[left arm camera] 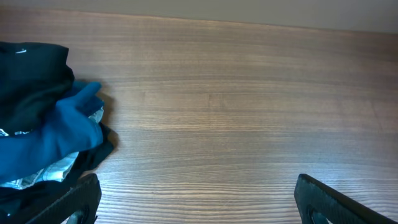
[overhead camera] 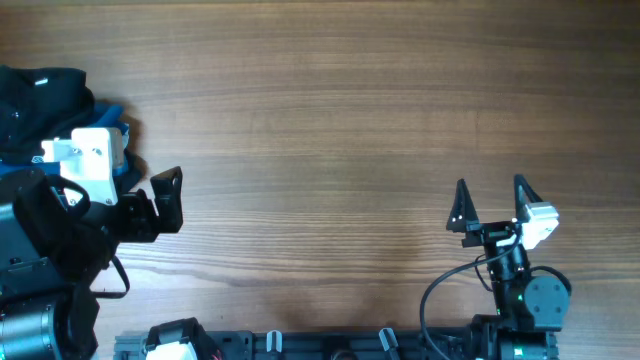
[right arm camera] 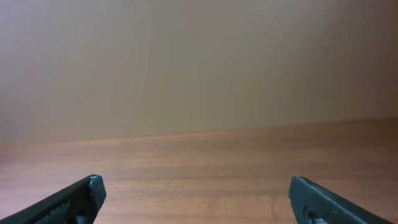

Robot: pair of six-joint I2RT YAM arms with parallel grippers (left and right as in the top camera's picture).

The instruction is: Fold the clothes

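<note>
Clothes (overhead camera: pixel 35 95) lie stacked at the far left edge of the surface (overhead camera: pixel 330 120), folded rather than spread. A black garment (left arm camera: pixel 31 74) sits on top and a blue one (left arm camera: pixel 59 134) spills out beneath it toward the middle. Just beside the stack the left claw (overhead camera: pixel 172 200) hangs released, its jaws wide apart and holding nothing. In its wrist view the pile sits to the left of the gap between the jaws, not inside it.

By my judgement the folding is done, and the step in hand is drawing the arms back to rest. The next move calls for the left claw to stay still, with nothing left to fetch.

Further right, the wood-grain surface carries nothing. At the right, the right claw (overhead camera: pixel 490 188) is likewise released and empty, well apart from the clothes. Its wrist view shows a plain beige wall (right arm camera: pixel 199 62) behind the surface.
</note>
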